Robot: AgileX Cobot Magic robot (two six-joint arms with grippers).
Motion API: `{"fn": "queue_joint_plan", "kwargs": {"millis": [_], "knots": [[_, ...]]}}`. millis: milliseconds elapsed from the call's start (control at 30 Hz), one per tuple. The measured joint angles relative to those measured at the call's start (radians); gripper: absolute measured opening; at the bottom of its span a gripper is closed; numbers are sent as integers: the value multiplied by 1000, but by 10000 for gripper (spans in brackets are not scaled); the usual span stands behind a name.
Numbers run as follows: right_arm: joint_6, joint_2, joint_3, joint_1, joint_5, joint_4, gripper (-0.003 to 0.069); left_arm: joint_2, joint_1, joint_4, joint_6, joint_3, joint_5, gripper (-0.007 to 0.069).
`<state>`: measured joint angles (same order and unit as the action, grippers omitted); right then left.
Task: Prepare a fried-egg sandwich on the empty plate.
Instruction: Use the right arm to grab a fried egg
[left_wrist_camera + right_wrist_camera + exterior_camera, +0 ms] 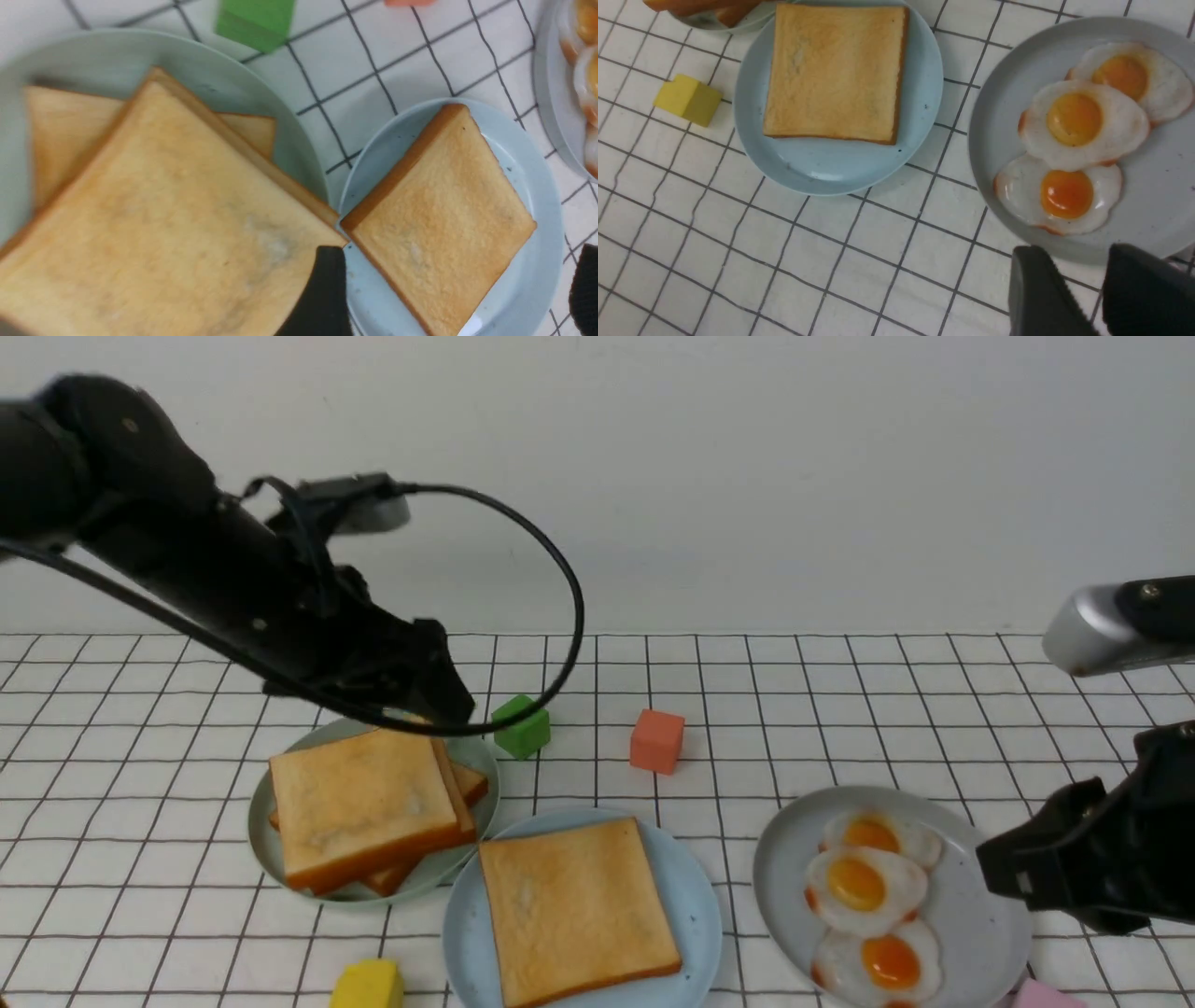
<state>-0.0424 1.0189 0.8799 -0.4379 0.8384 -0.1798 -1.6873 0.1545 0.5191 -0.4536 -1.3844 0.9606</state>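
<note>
One toast slice [574, 905] lies on the light-blue plate [695, 905] at lower centre of the front frame, so I judge the egg comes next. The right claw [1083, 291], at the grey plate's [1157, 200] rim, is slightly parted and empty. It should pinch the middle fried egg [1083, 123], which overlaps its neighbours, by its white edge. The left claw [443, 705] is spread wide over the toast stack [364, 803], gripping nothing.

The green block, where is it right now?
In the front view the green block sits left of centre, just beyond the pale green plate holding the toast stack, with the orange block to its right.
</note>
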Motion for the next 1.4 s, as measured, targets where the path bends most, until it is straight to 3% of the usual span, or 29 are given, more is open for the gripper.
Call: {"fn": "queue_joint_plan", "kwargs": {"millis": [67,200,233,267,300,400,500,633,700,733,867,1000,1400], "knots": [[-95,14,1,0,-5,73,241,93,7,-43,57,-3,63,582],[-301,76,1,15,-32,222,241,213,72,11,45,35,133,420],[-308,80,1,17,-34,228,241,219,77,11,45,35,133,409],[-342,108,1,41,-53,262,241,259,118,38,27,70,135,329],[-342,108,1,41,-56,265,241,264,124,42,27,76,134,317],[-315,183,1,133,-115,244,241,337,236,63,4,185,95,117],[-156,263,1,241,-143,81,241,391,347,64,1,285,3,-13],[112,363,1,355,-150,-216,241,430,445,65,0,372,-114,-13],[368,466,2,439,-139,-511,244,450,520,67,0,422,-208,-13],[384,473,2,444,-138,-529,245,452,524,67,0,425,-212,-13],[627,611,3,513,-128,-813,295,454,564,71,-3,429,-264,-13],[720,690,4,541,-144,-898,335,454,564,70,-3,429,-269,-13],[748,804,11,547,-169,-933,343,454,564,70,-3,431,-276,-13]]}}
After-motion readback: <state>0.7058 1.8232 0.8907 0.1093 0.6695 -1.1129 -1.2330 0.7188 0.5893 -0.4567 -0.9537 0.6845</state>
